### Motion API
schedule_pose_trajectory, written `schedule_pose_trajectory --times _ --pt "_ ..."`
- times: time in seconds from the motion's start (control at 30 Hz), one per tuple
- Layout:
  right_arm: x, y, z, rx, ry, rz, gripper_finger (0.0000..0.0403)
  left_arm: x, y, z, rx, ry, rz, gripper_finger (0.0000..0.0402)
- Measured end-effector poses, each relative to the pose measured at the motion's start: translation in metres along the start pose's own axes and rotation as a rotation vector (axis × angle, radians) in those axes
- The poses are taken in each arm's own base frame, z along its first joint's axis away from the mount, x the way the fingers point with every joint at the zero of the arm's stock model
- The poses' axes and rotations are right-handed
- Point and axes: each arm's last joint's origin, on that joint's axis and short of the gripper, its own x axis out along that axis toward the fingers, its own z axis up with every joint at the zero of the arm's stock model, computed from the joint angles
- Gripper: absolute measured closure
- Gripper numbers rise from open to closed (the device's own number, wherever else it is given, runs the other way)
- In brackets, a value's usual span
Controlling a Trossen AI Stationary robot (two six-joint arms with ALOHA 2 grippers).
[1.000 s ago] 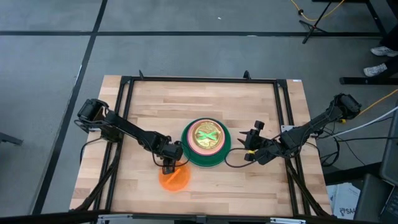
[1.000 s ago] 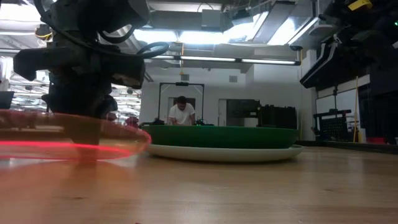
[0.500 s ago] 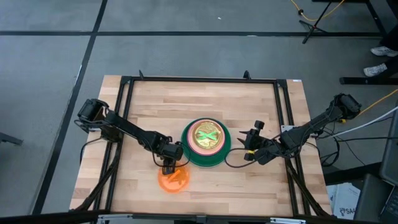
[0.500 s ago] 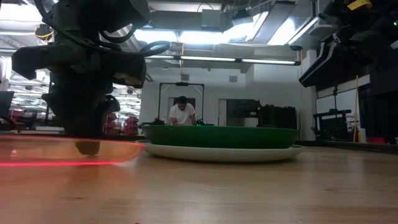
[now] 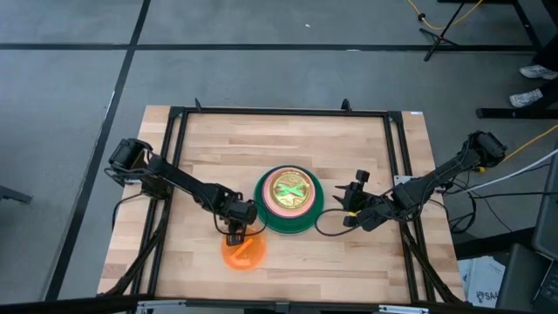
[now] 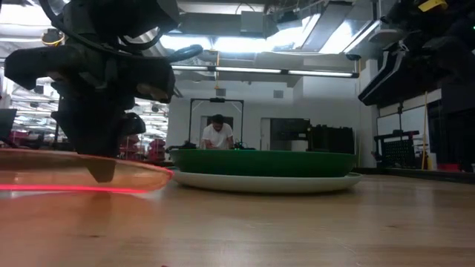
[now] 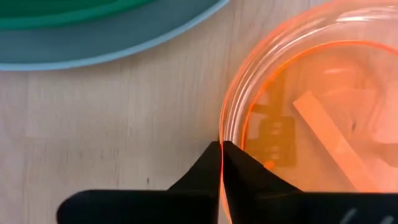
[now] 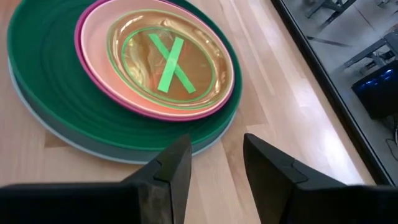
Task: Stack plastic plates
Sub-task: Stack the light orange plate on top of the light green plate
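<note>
i have the left gripper [image 7: 221, 163] pinched tight on the rim of the small orange plate [image 5: 244, 251], which sits on the wooden table [image 5: 200, 157] near the front edge, just left of the stack and apart from it. the stack [image 5: 289, 199] is at table centre: light blue plate [image 8: 37, 119] at the bottom, dark green [image 8: 43, 68], magenta, peach, then translucent green on top. my right gripper [image 8: 214, 165] waits just right of the stack, fingers apart.
</note>
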Motion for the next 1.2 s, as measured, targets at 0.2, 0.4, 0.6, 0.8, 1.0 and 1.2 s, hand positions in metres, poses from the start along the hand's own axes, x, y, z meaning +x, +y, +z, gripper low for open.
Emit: schedule_pose_trajectory --times 0.2,0.4,0.6,0.8,1.0,1.2 --pt "0.000 0.000 0.000 -0.002 -0.001 -0.005 0.0265 -0.002 0.005 0.002 -0.015 0.010 -0.021 0.0399" --pt "0.000 0.000 0.000 0.006 0.001 0.005 0.0265 -0.013 0.006 0.001 0.005 -0.005 -0.005 0.0401" --pt "0.000 0.000 0.000 -0.003 -0.004 -0.010 0.0265 -0.038 0.012 0.004 -0.017 -0.070 -0.017 0.0401" --pt "0.000 0.000 0.000 -0.002 -0.004 -0.009 0.0265 -0.063 0.013 0.004 -0.007 -0.145 -0.067 0.0401" --pt "0.000 0.000 0.000 -0.002 -0.001 -0.002 0.0265 -0.086 0.017 0.006 -0.014 -0.275 -0.022 0.0401" --pt "0.000 0.000 0.000 -0.025 -0.002 -0.005 0.0265 -0.101 0.020 0.020 0.003 -0.480 0.030 0.0401"
